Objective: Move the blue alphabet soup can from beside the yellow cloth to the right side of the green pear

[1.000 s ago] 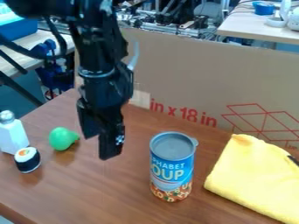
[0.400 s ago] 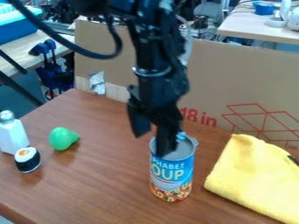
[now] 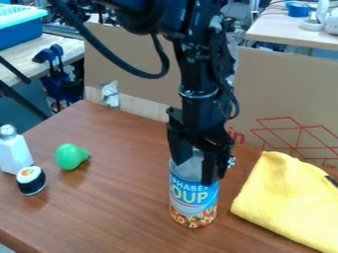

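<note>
The gripper (image 3: 195, 170) is at the top of the blue soup can (image 3: 192, 197), its fingers spread apart. One finger is at the can's upper left side, and the other overlaps the upper right of the can in this view, hiding part of its rim. Whether either finger touches the can, I cannot tell. The can stands upright on the brown table (image 3: 119, 207). To its right lies a folded yellow cloth (image 3: 290, 200).
On the table's left side are a green pear-shaped toy (image 3: 70, 156), a sushi roll toy (image 3: 31, 180) and a white shaker with a grey cap (image 3: 13, 150). A cardboard wall (image 3: 284, 94) runs along the back edge.
The arm has swung right from the middle of the table, and the gripper has come down to the can's top. The can, cloth and toys have kept their places.
</note>
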Tool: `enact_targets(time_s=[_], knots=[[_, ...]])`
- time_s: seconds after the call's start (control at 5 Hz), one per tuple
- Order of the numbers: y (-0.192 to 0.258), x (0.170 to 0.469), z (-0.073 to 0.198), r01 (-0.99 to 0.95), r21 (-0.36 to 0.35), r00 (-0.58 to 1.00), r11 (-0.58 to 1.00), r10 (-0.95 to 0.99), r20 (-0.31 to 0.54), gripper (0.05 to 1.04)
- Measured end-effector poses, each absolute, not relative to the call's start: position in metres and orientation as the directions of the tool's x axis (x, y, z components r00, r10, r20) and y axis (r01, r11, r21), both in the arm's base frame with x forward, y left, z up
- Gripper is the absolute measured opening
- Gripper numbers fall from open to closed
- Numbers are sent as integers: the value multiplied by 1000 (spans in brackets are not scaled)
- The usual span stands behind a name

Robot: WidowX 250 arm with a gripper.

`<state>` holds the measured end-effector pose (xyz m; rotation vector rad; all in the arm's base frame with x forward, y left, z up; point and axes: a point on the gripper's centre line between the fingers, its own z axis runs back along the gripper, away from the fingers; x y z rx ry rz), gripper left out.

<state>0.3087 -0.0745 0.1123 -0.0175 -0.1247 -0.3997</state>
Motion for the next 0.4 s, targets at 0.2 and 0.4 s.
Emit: enact_targets(time_s=[0.2, 0.4], knots=[[-77, 318, 102, 393, 16, 916, 920, -392, 84, 1002], [-79, 328, 100, 382, 21, 920, 924, -382, 91, 1002]])
